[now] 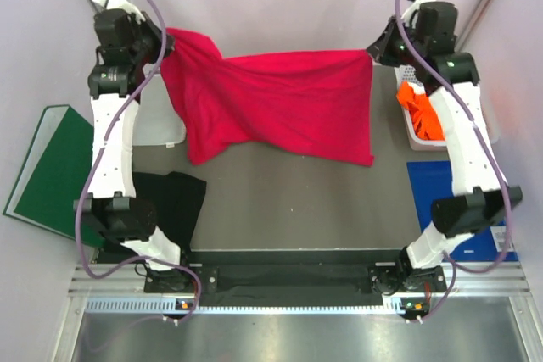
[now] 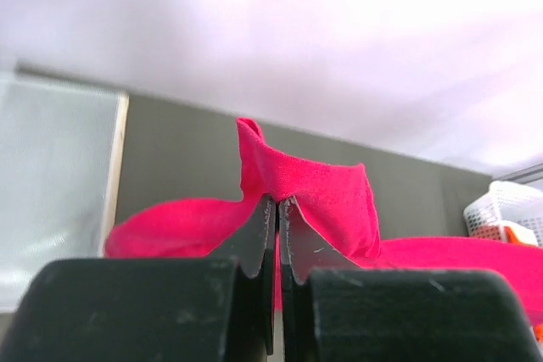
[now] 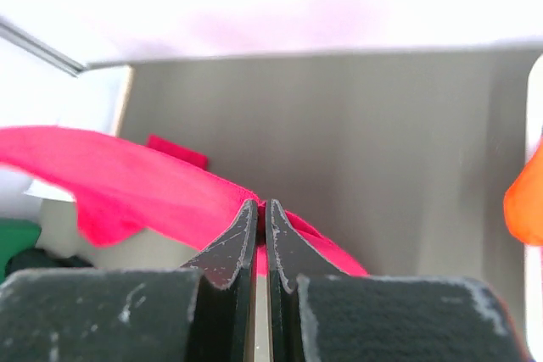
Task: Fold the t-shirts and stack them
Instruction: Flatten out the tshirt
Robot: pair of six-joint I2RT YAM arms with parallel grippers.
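Grey table [image 1: 297, 201] carries the work. Its bare middle, on the near side of the held cloth, is the likely laying area.

Over the far half spans the crimson shirt [image 1: 280, 103], the largest item and the one in hand. Its long axis runs from the left gripper [image 1: 163, 42] straight across to the right gripper [image 1: 375, 50]. The free cloth falls from that held edge back toward the arm bases [image 1: 288, 281]. We cannot tell whether the lower hem touches the table. The cloth is twisted and bunched next to the left gripper and smoother toward the right gripper.

The black shirt [image 1: 174, 201] lies well to the near side of the left gripper, down by the arm bases. The orange shirt [image 1: 420, 112] sits in a white basket [image 1: 420, 146], just to the near side of the right gripper.

Each gripper is clamped on one upper corner of the crimson shirt. In both wrist views the jaws are pressed together on a thin fold. Neither arm is nearer, since each holds one end.

We judge that the coming move depends on both grippers travelling together, square to the held edge, so that the cloth lays down flat.
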